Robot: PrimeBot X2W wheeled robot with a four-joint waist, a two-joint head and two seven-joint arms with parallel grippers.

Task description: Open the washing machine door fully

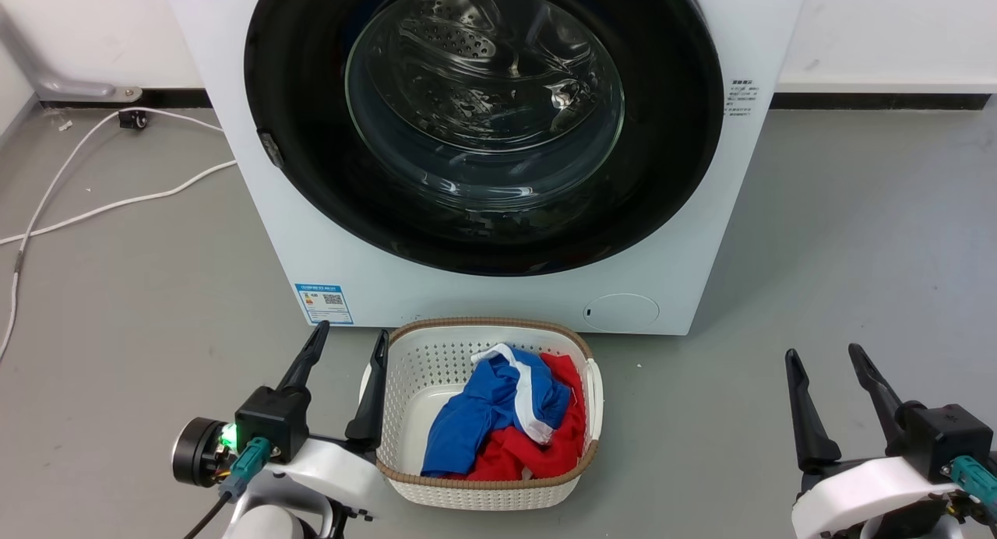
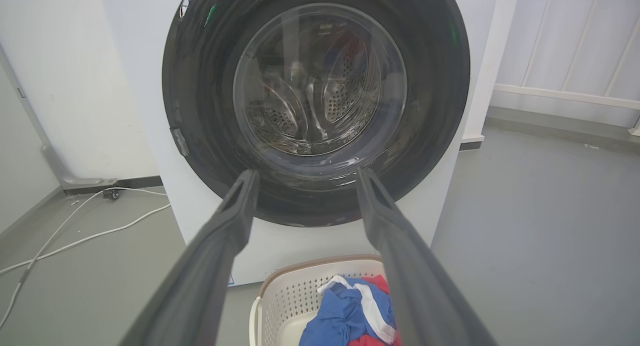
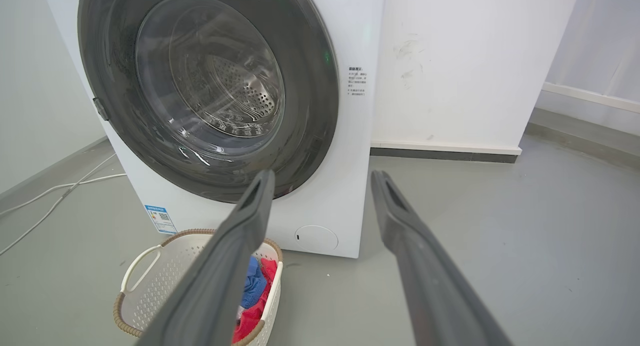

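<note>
Overhead, left hand (image 1: 351,330) and right hand (image 1: 823,351) flank basket (image 1: 483,321).

My left gripper (image 1: 351,330) sat at the lower left of the head view, its two long dark fingers (image 1: 300,368) pointing up, spread apart and holding nothing. A green light (image 1: 228,436) glowed at its wrist. My right gripper (image 1: 824,351) sat at the lower right, well apart from the left, with its jaws likewise parted and empty.
</note>
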